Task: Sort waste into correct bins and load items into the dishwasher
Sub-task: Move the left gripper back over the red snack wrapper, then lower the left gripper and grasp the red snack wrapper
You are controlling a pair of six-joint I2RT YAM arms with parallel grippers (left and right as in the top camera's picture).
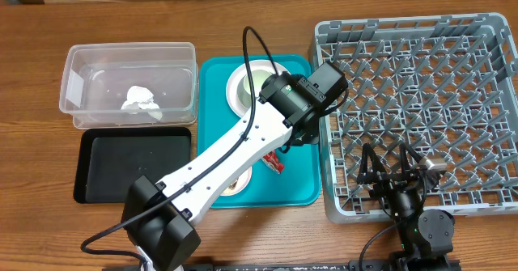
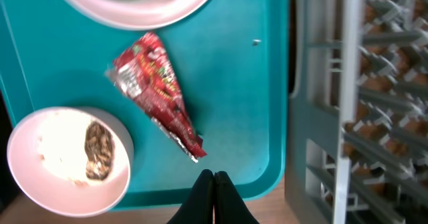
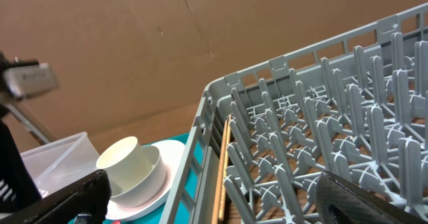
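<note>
A red snack wrapper (image 2: 157,90) lies on the teal tray (image 2: 241,117), also seen from overhead (image 1: 276,164). A small pink bowl (image 2: 60,160) with brown food scraps sits at the tray's front left. A white cup (image 3: 127,162) lies tilted in a bowl on a white plate (image 1: 247,85) at the tray's back. My left gripper (image 2: 214,184) is shut and empty, held above the tray's front right near the wrapper; overhead (image 1: 295,133) the arm covers most of it. My right gripper (image 3: 214,197) is open and empty over the front of the grey dish rack (image 1: 421,101).
A clear plastic bin (image 1: 81,65) at the back left holds crumpled white paper (image 1: 139,99). A black tray (image 1: 133,164) lies in front of it. A wooden stick (image 3: 223,167) lies inside the rack's left wall. The rack stands tight against the teal tray's right edge.
</note>
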